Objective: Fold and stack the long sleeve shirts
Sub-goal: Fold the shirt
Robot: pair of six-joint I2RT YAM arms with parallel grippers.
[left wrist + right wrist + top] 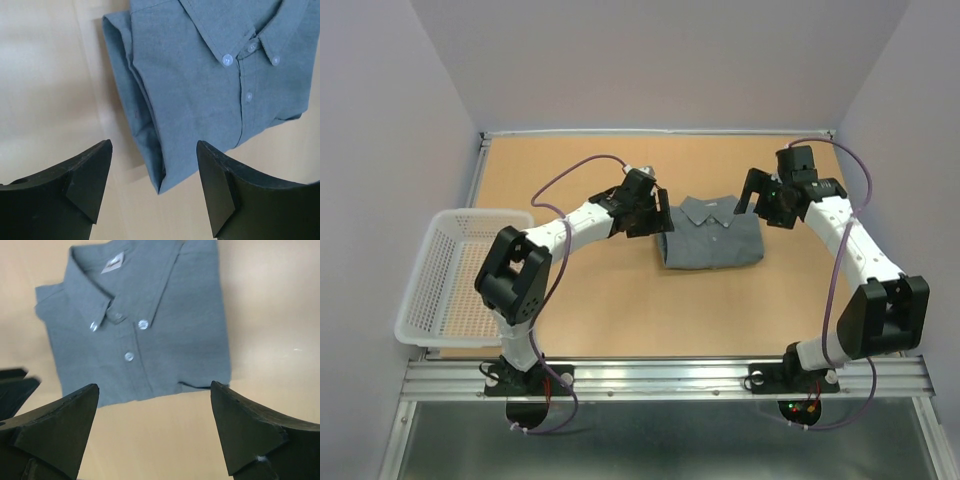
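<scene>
Entry: shirt status. You have one mid-grey button-up cloth shirt (710, 237) lying flat near the middle of the tan wooden bench (620, 310), folded into a compact rectangle. The collar points toward the far edge and the placket faces up.

Left wrist view: the shirt (200, 85) shows small pale buttons at the collar and down the front. Its folded layers are stacked along the edge closest to your left hand (153, 146).

Right wrist view: the same shirt (150, 325) shows a small white label inside the collar. Its edges look fairly square.

Left hand (663, 215): the jaws stand wide with no cloth between the fingers. From overhead it sits just beside the shirt's left edge. Its own camera shows the folded corner lying in the gap between the fingers, which are clear of the cloth.

Right hand (760, 205): the jaws are also spread wide and hold nothing. It sits near the shirt's far right corner. In its own view (153, 386) the shirt's near edge reaches the fingertips.

A white plastic mesh basket (420, 290) sits at the bench's left edge, well apart from the shirt.
</scene>
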